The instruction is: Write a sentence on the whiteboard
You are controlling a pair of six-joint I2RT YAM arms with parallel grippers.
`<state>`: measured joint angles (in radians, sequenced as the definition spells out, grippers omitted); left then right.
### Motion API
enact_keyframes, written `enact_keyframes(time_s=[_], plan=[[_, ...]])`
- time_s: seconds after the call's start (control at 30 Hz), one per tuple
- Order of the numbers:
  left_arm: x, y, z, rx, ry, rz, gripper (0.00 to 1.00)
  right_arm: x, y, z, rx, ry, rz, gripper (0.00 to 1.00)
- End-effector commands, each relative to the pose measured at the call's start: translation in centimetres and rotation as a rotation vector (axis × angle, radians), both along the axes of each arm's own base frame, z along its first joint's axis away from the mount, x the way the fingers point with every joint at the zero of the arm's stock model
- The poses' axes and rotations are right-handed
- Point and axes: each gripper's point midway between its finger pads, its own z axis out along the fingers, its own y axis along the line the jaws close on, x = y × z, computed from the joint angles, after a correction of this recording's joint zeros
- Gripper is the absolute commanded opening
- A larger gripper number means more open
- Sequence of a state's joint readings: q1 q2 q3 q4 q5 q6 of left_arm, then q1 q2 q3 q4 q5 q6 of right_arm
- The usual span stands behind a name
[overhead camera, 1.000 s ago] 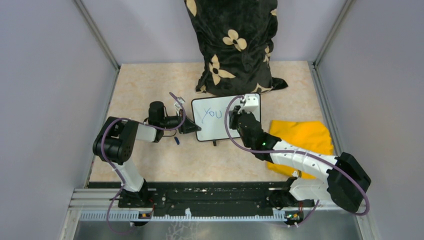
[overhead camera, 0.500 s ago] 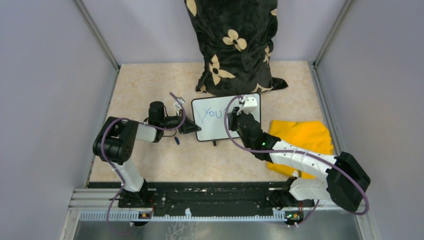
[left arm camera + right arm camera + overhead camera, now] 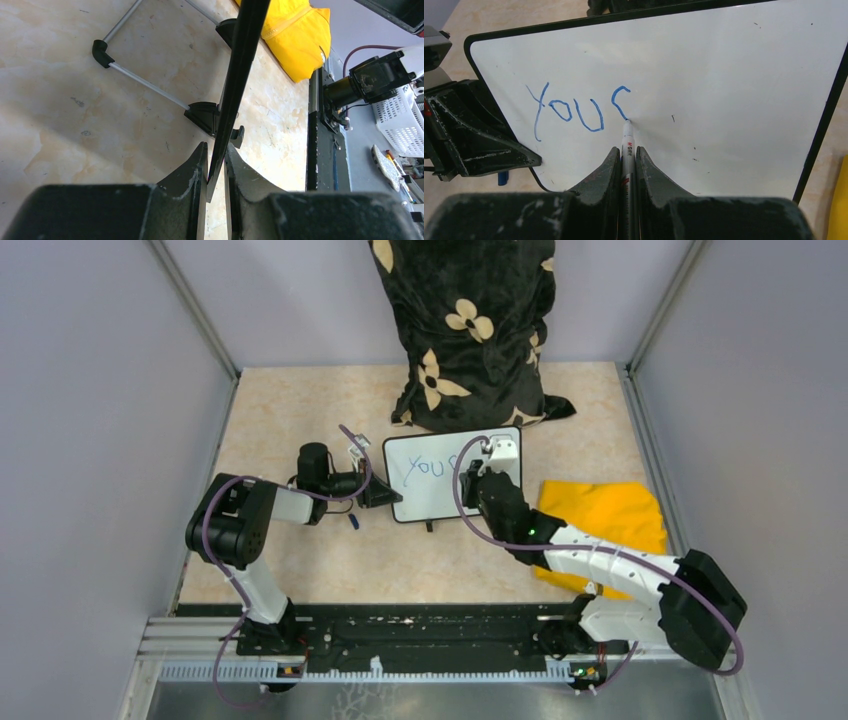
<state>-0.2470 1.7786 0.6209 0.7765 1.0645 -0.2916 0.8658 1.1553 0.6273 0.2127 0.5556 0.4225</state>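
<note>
Black flowered cushion [image 3: 465, 330] behind black-framed white whiteboard [image 3: 425, 498], yellow cloth [image 3: 605, 515] right. Left gripper [image 3: 216, 172] pinches its edge. Right gripper [image 3: 626, 152], hiding the board's right side from above, clamps white marker [image 3: 626, 137] at blue handwritten sentence [image 3: 574, 112].

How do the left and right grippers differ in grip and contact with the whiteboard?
The left gripper is shut on the whiteboard's side edge; the right gripper is shut on a marker. The left meets the frame edge-on; the right's marker tip touches the white face. Both have dark fingers.

1. Left arm [image 3: 262, 508] bends from lower left toward centre, forearm lying low.
2. Left gripper [image 3: 216, 167] clamps the whiteboard [image 3: 239, 75] edge.
3. Right arm [image 3: 600, 560] stretches diagonally from lower right to centre.
4. Right gripper [image 3: 626, 150] pinches a marker [image 3: 626, 134], tip forward.
</note>
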Motion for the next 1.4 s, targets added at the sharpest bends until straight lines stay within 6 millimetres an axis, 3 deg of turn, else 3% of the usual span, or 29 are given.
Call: enact_keyframes(time_s=[0.0, 0.4, 0.77, 1.37], plan=[[0.3, 0.0, -0.7, 0.024, -0.009, 0.007, 0.23, 0.2, -1.5, 0.4, -0.005, -0.014, -0.054, 0.00], [0.2, -0.1, -0.7, 0.026, -0.010, 0.005, 0.23, 0.4, -2.6, 1.9, 0.007, -0.041, -0.076, 0.00], [0.2, -0.1, -0.8, 0.029, -0.008, 0.004, 0.23, 0.3, -2.7, 4.7, 0.058, -0.103, -0.061, 0.00], [0.2, -0.1, -0.9, 0.031, -0.009, 0.004, 0.23, 1.5, -2.6, 4.3, 0.052, -0.094, -0.091, 0.00]])
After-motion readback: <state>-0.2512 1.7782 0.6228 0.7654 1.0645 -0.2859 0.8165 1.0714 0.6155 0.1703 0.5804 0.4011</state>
